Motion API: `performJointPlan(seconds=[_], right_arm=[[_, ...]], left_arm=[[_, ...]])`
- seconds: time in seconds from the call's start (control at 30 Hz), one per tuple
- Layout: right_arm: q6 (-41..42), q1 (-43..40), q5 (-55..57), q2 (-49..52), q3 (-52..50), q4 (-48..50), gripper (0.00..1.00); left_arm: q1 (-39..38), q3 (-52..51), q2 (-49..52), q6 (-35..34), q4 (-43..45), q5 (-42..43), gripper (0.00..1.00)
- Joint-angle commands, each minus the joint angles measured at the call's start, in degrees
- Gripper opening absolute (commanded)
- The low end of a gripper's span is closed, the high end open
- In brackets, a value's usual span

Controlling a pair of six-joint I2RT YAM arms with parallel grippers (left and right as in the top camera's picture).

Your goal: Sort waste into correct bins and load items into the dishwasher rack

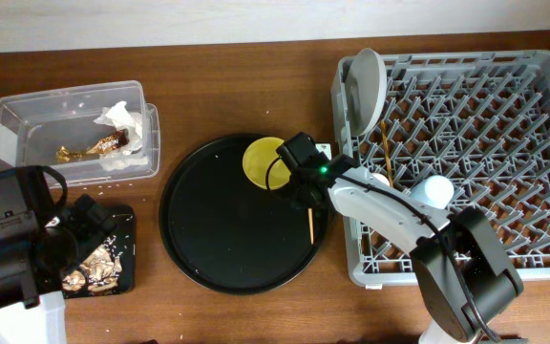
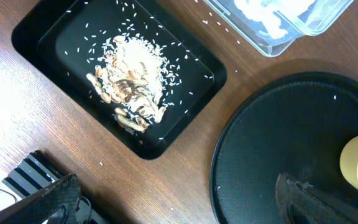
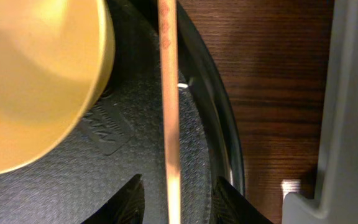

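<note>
One wooden chopstick (image 3: 168, 81) lies on the round black tray (image 3: 104, 162), beside the yellow bowl (image 3: 36, 81). My right gripper (image 3: 178, 186) is open and straddles it, with a gap on each side. In the overhead view this gripper (image 1: 306, 196) hovers at the tray's right side, and the chopstick's end (image 1: 310, 222) sticks out below it. A second chopstick (image 1: 387, 153), the grey plate (image 1: 368, 86) and a light-blue cup (image 1: 437, 189) are in the dishwasher rack (image 1: 504, 96). My left gripper (image 2: 179, 205) is open and empty above bare table, next to the black tray (image 2: 23, 37) that holds the food scraps (image 2: 132, 81).
At the back left, the clear box (image 1: 27, 115) holds the white napkin (image 1: 122, 119) and the gold-brown wrapper (image 1: 89, 148). The rack's grey wall (image 3: 353, 93) rises just right of the round tray's rim. Brown table shows between the two.
</note>
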Motion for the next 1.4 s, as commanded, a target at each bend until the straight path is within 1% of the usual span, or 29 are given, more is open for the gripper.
performJointPlan(seconds=[0.0,0.03,0.07,0.1,0.23,0.27,0.3,0.33,0.37,0.43,0.53,0.57,0.67,0.7,0.73,0.8,0.87,0.9,0.93,0.97,1.03,1.07,1.1,1.13,1.17,1.23,1.27,1.3,1.37], right_arm=[[0.6,0.0,2.1,0.3,-0.4,1.1,0.37],[0.6,0.0,1.9,0.3,-0.8,1.6,0.37],[0.6,0.0,1.9,0.6,-1.0,2.0,0.32],[0.6,0.0,1.8,1.1,-1.0,2.1,0.3],[1.0,0.0,1.7,4.6,-1.0,3.4,0.29],[1.0,0.0,1.5,4.6,-1.0,3.4,0.25],[1.0,0.0,1.5,4.6,-1.0,3.4,0.13],[1.0,0.0,1.3,4.6,-1.0,3.4,0.1],[1.0,0.0,1.1,4.6,-1.0,3.4,0.04],[1.0,0.0,-0.1,4.1,-1.0,2.9,0.04],[0.6,-0.1,-0.1,-3.1,2.3,-4.3,0.04],[-1.2,-0.1,0.8,-6.9,3.2,-5.9,0.04],[-9.9,-1.0,10.0,-24.3,3.4,-8.7,0.04],[-10.0,-4.4,12.5,-29.8,3.4,-9.6,0.04],[-12.2,-10.2,11.8,-33.0,3.4,-9.8,0.04],[-21.0,-20.0,3.4,-33.2,3.4,-9.9,0.04],[-29.0,-29.1,-7.7,-29.5,3.4,-10.2,0.04],[-31.0,-31.7,-11.7,-27.4,3.4,-10.2,0.04],[-35.6,-35.0,-20.3,-23.5,3.4,-10.2,0.04],[-38.5,-36.8,-25.0,-18.5,3.4,-10.6,0.05],[-40.9,-36.7,-28.0,-13.1,3.4,-10.7,0.05],[-41.2,-36.7,-29.2,-11.8,3.4,-10.8,0.08],[-41.2,-36.7,-29.2,-11.6,3.4,-10.8,0.22],[-40.6,-36.8,-29.1,-11.6,3.4,-10.8,0.4],[-37.7,-36.8,-27.5,-11.7,3.4,-11.0,0.49],[-32.5,-36.8,-25.8,-13.6,3.4,-12.9,0.49],[-31.7,-36.7,-27.0,-16.3,3.4,-14.6,0.49],[-31.8,-36.7,-30.0,-19.6,3.4,-15.8,0.49],[-31.8,-35.2,-41.4,-27.5,3.4,-16.7,0.54]], left_arm=[[0.2,0.9,-0.3,-0.3,0.1,0.0,0.99],[0.2,0.9,-0.3,-0.3,0.1,0.0,0.99],[0.2,0.9,-0.3,-0.3,0.1,0.0,0.99],[0.3,0.9,-0.3,-0.3,0.1,0.0,0.99],[0.2,0.9,-0.3,-0.3,0.0,0.0,0.99],[0.3,0.9,-0.3,-0.3,0.0,0.0,0.99],[0.2,0.9,-0.3,-0.3,0.0,0.0,0.99],[0.3,0.9,-0.3,-0.3,0.0,0.0,0.99],[0.3,0.9,-0.3,-0.3,0.0,0.0,0.99],[0.2,0.9,-0.3,-0.3,0.0,0.0,0.99],[0.2,0.9,-0.3,-0.3,0.0,0.0,0.99],[0.2,0.9,-0.3,-0.3,0.0,0.0,0.99],[0.2,0.9,-0.3,-0.3,0.0,0.0,0.99],[0.2,0.9,-0.3,-0.3,0.0,0.0,0.99],[0.2,0.9,-0.3,-0.3,0.0,0.0,0.99],[0.2,0.9,-0.3,-0.3,0.0,0.0,0.99],[0.2,0.9,-0.3,-0.3,0.0,0.0,0.99],[0.2,0.9,-0.3,-0.3,0.0,0.0,0.99],[0.2,0.9,-0.3,-0.3,0.0,0.0,0.99],[0.2,0.9,-0.3,-0.3,0.0,0.0,0.99],[0.2,0.9,-0.3,-0.3,0.0,0.0,0.99],[0.2,0.9,-0.3,-0.3,0.0,0.0,0.99],[0.2,0.9,-0.3,-0.3,0.0,0.0,0.99],[0.2,0.9,-0.3,-0.3,0.0,0.0,0.99],[0.2,0.9,-0.3,-0.3,0.0,0.0,0.99],[0.2,0.9,-0.3,-0.3,0.0,0.0,0.99],[0.2,0.9,-0.3,-0.3,0.0,0.0,0.99],[0.2,0.9,-0.3,-0.3,0.0,0.0,0.99],[0.2,0.9,-0.3,-0.3,0.0,0.0,0.99]])
